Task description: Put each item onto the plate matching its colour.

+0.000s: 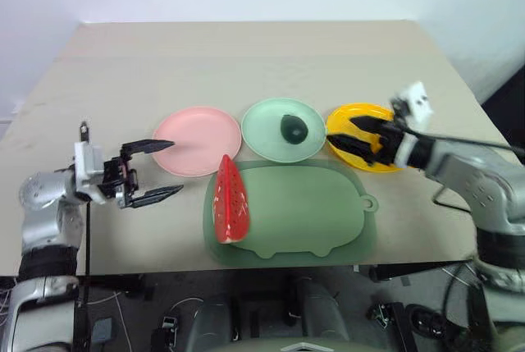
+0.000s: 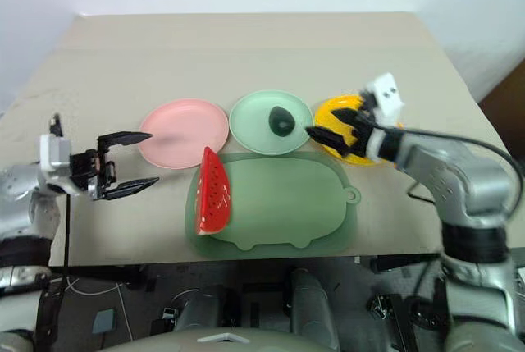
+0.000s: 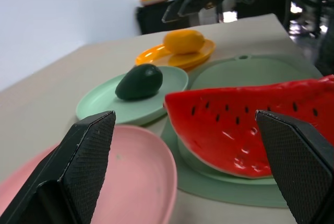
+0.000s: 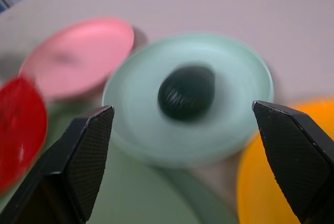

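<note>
Nearest the robot: pale green mat (image 1: 303, 212), rounded, with a small tab on its right edge. On its left end lies the watermelon wedge (image 1: 229, 211), red, black-seeded, not yet on a plate.

Left gripper (image 1: 162, 171): fingers spread wide, nothing between them, hanging over the table (image 1: 246, 65) to the left of the mat and pointing toward the wedge.

Beyond the mat, a row of three plates, left to right:
- pink plate (image 1: 197, 140), bare; its near edge is just beside the wedge's far tip.
- mint green plate (image 1: 283, 130), bearing the dark green avocado (image 1: 294, 128).
- yellow plate (image 1: 361, 137), bearing the yellow mango (image 3: 183, 41), seen from the left wrist; right gripper (image 2: 330, 134) over this plate, jaws apart, holding nothing.

Step in hand, as judged: avocado and mango are sorted; the watermelon is left, to go to the pink plate. The next move calls for the left gripper to reach in, close across the wedge, lift it clear of the mat and set it on the pink plate.
</note>
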You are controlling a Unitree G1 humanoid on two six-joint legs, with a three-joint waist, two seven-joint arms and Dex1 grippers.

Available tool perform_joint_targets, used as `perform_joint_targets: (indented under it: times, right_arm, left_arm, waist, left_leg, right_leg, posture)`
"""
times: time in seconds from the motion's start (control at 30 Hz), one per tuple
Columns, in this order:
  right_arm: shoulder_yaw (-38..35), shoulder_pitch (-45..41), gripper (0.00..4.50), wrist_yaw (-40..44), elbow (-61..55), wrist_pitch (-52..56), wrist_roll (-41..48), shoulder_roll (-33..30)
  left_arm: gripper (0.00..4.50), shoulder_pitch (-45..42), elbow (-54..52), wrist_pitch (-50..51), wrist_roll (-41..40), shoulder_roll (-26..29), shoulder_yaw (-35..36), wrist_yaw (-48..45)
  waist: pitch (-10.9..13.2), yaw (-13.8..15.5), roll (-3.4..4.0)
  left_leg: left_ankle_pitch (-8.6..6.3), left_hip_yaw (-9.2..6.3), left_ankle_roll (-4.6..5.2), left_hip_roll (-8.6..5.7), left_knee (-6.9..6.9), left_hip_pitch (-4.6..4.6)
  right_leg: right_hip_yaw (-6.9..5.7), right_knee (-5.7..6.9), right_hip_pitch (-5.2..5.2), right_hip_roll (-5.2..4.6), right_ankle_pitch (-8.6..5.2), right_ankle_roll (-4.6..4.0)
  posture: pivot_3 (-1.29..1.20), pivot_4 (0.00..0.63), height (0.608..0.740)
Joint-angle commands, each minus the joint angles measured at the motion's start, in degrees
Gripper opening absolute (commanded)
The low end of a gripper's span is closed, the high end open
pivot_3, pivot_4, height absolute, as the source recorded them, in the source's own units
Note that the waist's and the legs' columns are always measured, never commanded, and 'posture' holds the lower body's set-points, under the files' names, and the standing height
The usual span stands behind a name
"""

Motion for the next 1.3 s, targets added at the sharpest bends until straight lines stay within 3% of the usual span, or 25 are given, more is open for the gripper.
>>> perform_joint_targets:
  times: [0.03, 0.23, 0.53, 0.8, 1.1, 1.3]
  right_arm:
    - [-5.16, 8.2, 4.47, 9.3, -3.11, -12.91, -3.71, -4.04]
    - [-11.88, 24.76, 4.47, 27.61, 0.81, -35.43, -6.84, -5.4]
    - [-13.32, 29.9, 4.47, 39.89, 9.1, -51.33, -7.88, -5.78]
    - [-11.57, 30.2, 4.47, 35.99, 8.59, -51.77, -8.49, -4.26]
    - [-11.32, 34.18, 4.47, 30.46, 3.45, -50.03, -8.1, -2.79]
    - [-11.35, 36.69, 4.47, 26.92, -0.81, -48.19, -7.29, -1.61]
  left_arm:
    - [4.5, -4.6, 1.39, -2.31, -2.4, 3.1, -5.82, -0.26]
    - [4.5, -14.45, 4.81, -4.24, -6.36, 7.41, -19.67, -0.26]
    - [4.5, -28.0, 10.04, -9.48, -13.05, 11.94, -41.73, -0.26]
    - [4.5, -40.38, 10.8, -17.67, -17.92, 14.49, -66.13, -0.26]
    - [4.5, -53.11, 16.45, -30.51, -19.1, 8.35, -91.28, -0.26]
    - [4.5, -56.01, 22.38, -39.03, -16.59, 3.46, -100.17, -0.26]
  waist:
    - [0.01, -0.16, 0.02]
    - [0.01, -0.18, -0.03]
    - [0.03, -0.04, -0.05]
    - [0.03, 1.08, -0.05]
    - [0.05, 1.54, -0.05]
    - [0.09, 1.47, -0.12]
  left_leg:
    - [0.0, 0.04, -0.01, 0.0, 0.01, 0.02]
    - [0.01, 0.02, -0.01, -0.04, 0.02, 0.13]
    - [0.14, 0.01, -0.25, -0.04, 0.03, 0.34]
    - [0.14, 0.0, -0.25, -0.06, 0.16, 0.3]
    - [-0.15, -0.19, 0.28, -0.06, 0.93, -0.05]
    - [-0.19, -0.22, 0.34, -0.07, 0.98, -0.03]
  right_leg:
    - [0.01, -0.01, 0.01, 0.0, 0.01, 0.01]
    - [0.03, -0.28, 0.24, 0.01, 0.01, 0.03]
    - [0.08, -0.37, 0.42, 0.06, 0.0, 0.02]
    - [0.1, -0.37, 0.42, 0.05, 0.0, 0.02]
    - [0.07, -0.35, 0.46, 0.03, -0.03, -0.04]
    - [0.08, -0.4, 0.53, 0.03, -0.1, -0.14]
  posture:
    - [0.0, 0.15, 0.733]
    - [0.0, 0.15, 0.733]
    - [0.0, 0.15, 0.733]
    - [0.0, 0.15, 0.733]
    - [0.0, 0.15, 0.733]
    - [0.0, 0.15, 0.733]
